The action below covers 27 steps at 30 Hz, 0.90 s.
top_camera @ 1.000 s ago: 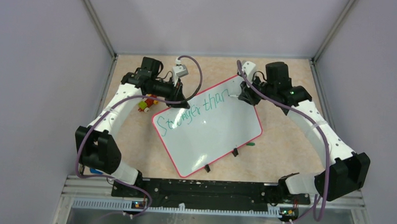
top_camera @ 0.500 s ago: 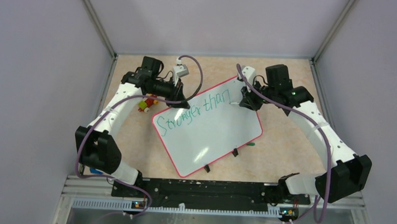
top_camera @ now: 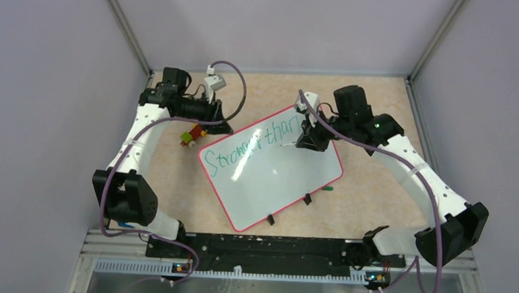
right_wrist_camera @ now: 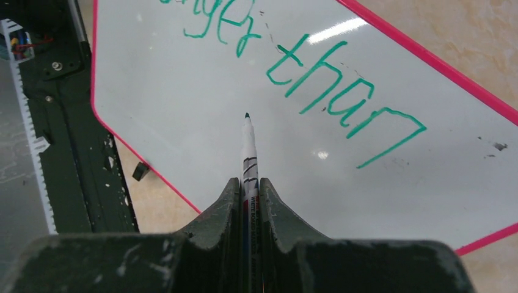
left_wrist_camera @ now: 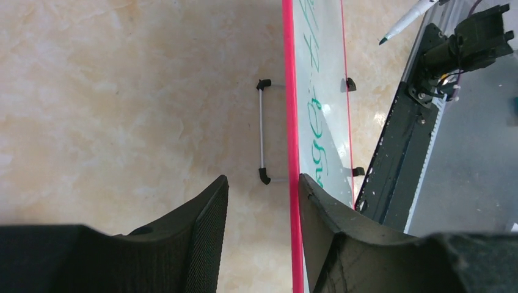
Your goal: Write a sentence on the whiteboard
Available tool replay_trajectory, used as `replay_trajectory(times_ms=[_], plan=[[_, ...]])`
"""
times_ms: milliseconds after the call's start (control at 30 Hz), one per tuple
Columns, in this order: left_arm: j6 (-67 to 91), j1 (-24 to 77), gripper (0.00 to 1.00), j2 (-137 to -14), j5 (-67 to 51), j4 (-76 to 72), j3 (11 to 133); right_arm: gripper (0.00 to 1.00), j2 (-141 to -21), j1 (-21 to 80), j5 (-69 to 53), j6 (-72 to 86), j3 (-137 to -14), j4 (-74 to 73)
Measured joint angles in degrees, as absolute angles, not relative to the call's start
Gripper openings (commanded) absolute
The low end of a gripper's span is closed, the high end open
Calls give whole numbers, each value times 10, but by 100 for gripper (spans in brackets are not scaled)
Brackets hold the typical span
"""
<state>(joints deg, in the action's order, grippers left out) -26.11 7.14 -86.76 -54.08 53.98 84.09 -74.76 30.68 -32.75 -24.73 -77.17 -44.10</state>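
- The right hand (right_wrist_camera: 247, 183) is pressed together on a white whiteboard marker with a green tip (right_wrist_camera: 248, 149), which points out ahead of the fingers.
- The left hand (left_wrist_camera: 262, 180) is spread and holds nothing. It hangs over the beige desk (top_camera: 374, 184) toward the far left corner, just beside the board's rim.
- The large glossy white board with the thin red-pink rim (top_camera: 275, 187) stands propped up at a slant and skewed in the middle of the desk, with small black clips on its edge toward the near right corner.
- The green cursive handwriting (right_wrist_camera: 324, 85) reads "Stronger than" in one line along the board's far-left side.
- The marker tip sits over bare white below "than". I cannot tell whether it touches the board.
- The first line looks finished, so a second line is probably about to start. That calls for moving the tip back toward the line's start, lowering it gently, and keeping the board from sliding.
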Motion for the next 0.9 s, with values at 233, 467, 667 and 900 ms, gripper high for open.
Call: replay_trajectory(times_ms=[233, 467, 667, 900], plan=[[-303, -4, 56, -867, -603, 589, 814, 0, -748, 358, -339, -218, -759, -405], [-315, -21, 59, -845, -616, 600, 780, 0, -749, 457, -299, -185, -715, -347], [-315, -22, 59, -844, -628, 601, 778, 0, -753, 533, -247, -162, -675, -275], [-318, -26, 60, -844, -637, 611, 780, 0, -768, 572, -235, -151, -652, -228]])
